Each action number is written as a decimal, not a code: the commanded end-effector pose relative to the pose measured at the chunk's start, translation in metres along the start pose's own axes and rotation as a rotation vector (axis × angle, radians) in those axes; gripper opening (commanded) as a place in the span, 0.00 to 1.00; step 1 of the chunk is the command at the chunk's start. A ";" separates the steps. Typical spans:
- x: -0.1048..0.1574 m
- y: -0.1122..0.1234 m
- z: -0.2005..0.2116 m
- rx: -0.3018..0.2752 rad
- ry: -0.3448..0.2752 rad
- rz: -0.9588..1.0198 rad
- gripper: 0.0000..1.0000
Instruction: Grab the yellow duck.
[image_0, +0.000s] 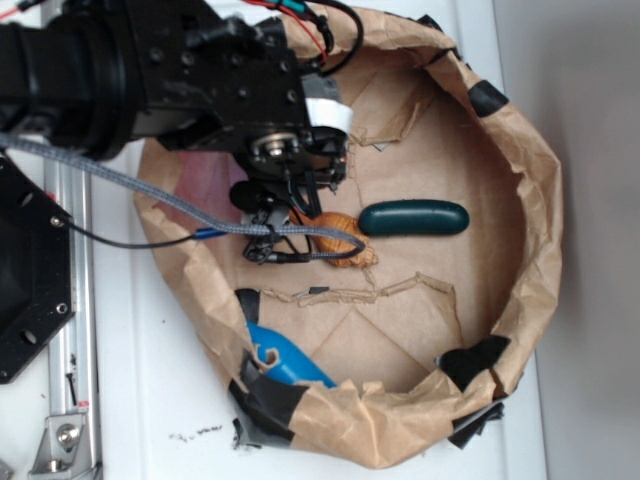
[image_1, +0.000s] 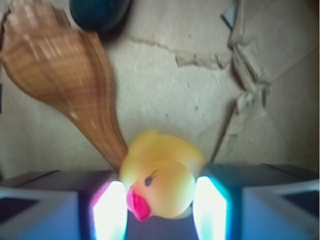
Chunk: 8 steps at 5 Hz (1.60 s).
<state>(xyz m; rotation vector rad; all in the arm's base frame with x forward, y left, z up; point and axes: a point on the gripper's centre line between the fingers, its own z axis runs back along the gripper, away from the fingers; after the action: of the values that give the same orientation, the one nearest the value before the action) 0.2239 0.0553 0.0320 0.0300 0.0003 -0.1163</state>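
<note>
A crumpled brown paper basin (image_0: 540, 190) takes up most of the exterior view, its rim patched with black tape. The black arm (image_0: 150, 70) reaches in from the upper left and covers the middle of it. On the paper floor lies a dark green oblong piece (image_0: 414, 218), long axis left to right, and a blue object (image_0: 285, 362) pokes from the torn lower rim. The tan-brown shell (image_1: 65, 75) sits beside the green piece — in the wrist view its narrow end runs down to touch the yellow duck (image_1: 162, 182).

The duck lies directly between the fingers of the gripper (image_1: 159, 210), head toward the camera, beak pointing down and left. The left pad (image_1: 109, 212) and right pad (image_1: 211, 207) stand on either side of its head, close against it or nearly so; whether they already press it I cannot tell. The jaws are narrowed around the duck — no sideways shift looks needed, only a firm squeeze. The shell's tip crowds the left pad, so it could be caught too.
</note>
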 end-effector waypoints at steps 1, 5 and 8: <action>0.015 -0.007 0.025 0.013 -0.107 -0.029 0.00; 0.025 -0.015 0.092 0.033 -0.140 0.034 0.24; 0.041 -0.019 0.102 -0.035 -0.156 0.311 0.00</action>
<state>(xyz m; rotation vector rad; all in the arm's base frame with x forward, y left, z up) 0.2611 0.0224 0.1280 -0.0193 -0.1278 0.1727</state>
